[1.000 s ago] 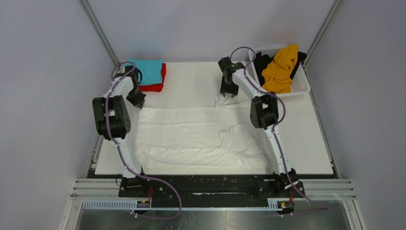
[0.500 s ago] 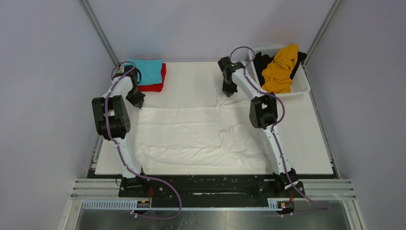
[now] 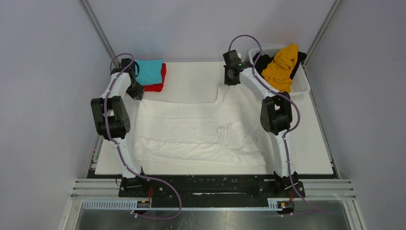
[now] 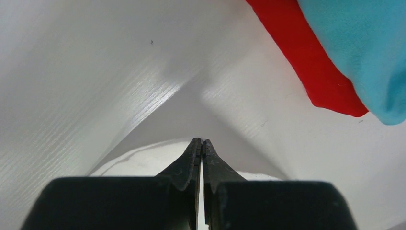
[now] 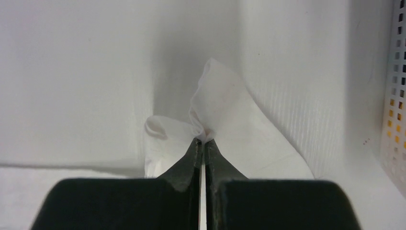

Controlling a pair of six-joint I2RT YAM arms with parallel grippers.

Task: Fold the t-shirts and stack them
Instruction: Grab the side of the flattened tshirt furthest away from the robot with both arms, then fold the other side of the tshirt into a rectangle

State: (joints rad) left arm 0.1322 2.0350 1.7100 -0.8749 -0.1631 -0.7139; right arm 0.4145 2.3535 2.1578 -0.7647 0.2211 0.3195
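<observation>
A large white t-shirt (image 3: 191, 129) lies spread over the middle of the table, partly folded and rumpled. My left gripper (image 3: 136, 92) is shut on its far left corner, and the cloth (image 4: 143, 160) shows beneath the closed fingertips (image 4: 201, 142). My right gripper (image 3: 230, 82) is shut on the far right corner, with a pinch of cloth (image 5: 230, 124) bunched at its tips (image 5: 201, 141). A folded teal t-shirt (image 3: 149, 71) rests on a folded red one (image 3: 155, 86) at the back left, just beyond the left gripper. Both show in the left wrist view: teal (image 4: 364, 48), red (image 4: 306, 57).
A white lattice basket (image 3: 299, 88) stands at the back right, close to the right arm, and holds an orange-yellow t-shirt (image 3: 282, 67) over a black one (image 3: 262, 61). Its wall (image 5: 395, 120) shows at the right wrist view's edge. Grey walls enclose the table.
The right gripper shut on the shirt's far right corner. Both grippers then moved toward the back of the table, drawing the shirt's far edge with them.
</observation>
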